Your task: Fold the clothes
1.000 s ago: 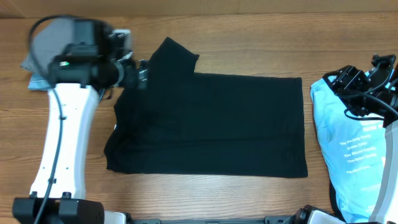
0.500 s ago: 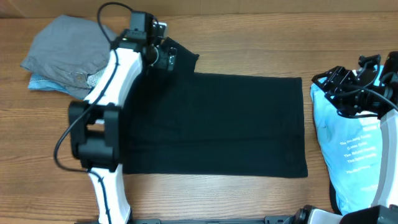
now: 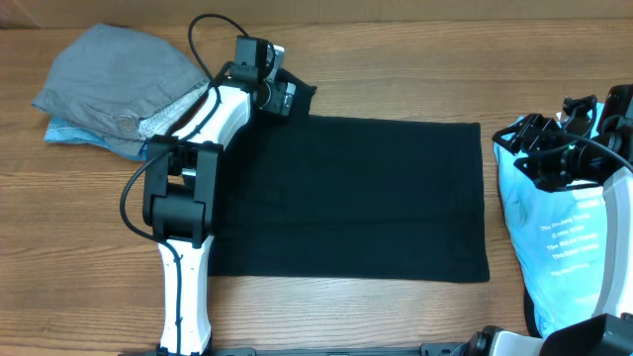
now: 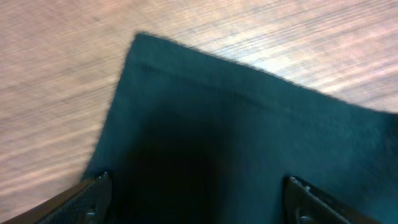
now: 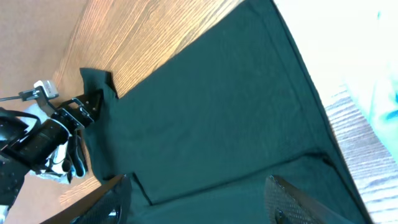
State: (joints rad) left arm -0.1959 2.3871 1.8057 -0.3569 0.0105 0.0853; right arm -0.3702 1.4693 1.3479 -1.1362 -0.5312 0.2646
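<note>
The black T-shirt (image 3: 346, 198) lies flat on the table as a wide rectangle, with one sleeve (image 3: 302, 94) sticking out at its far left corner. My left gripper (image 3: 282, 99) is open and hovers just over that sleeve. In the left wrist view the sleeve (image 4: 249, 124) fills the space between the open jaws (image 4: 199, 202). The light blue T-shirt (image 3: 559, 237) with white print lies at the right. My right gripper (image 3: 534, 148) is open above its far end, next to the black shirt's right edge. In the right wrist view its jaws (image 5: 202, 202) look down on the black shirt (image 5: 217, 106).
A pile of grey clothes (image 3: 119, 79) with a light blue piece under it lies at the far left. The left arm (image 3: 188, 198) stretches across the black shirt's left edge. Bare wooden table (image 3: 346, 316) shows along the front.
My left arm has swung right and stretched out, bringing its gripper from the shirt's left edge to the sleeve and uncovering the grey pile. The right gripper shifted slightly.
</note>
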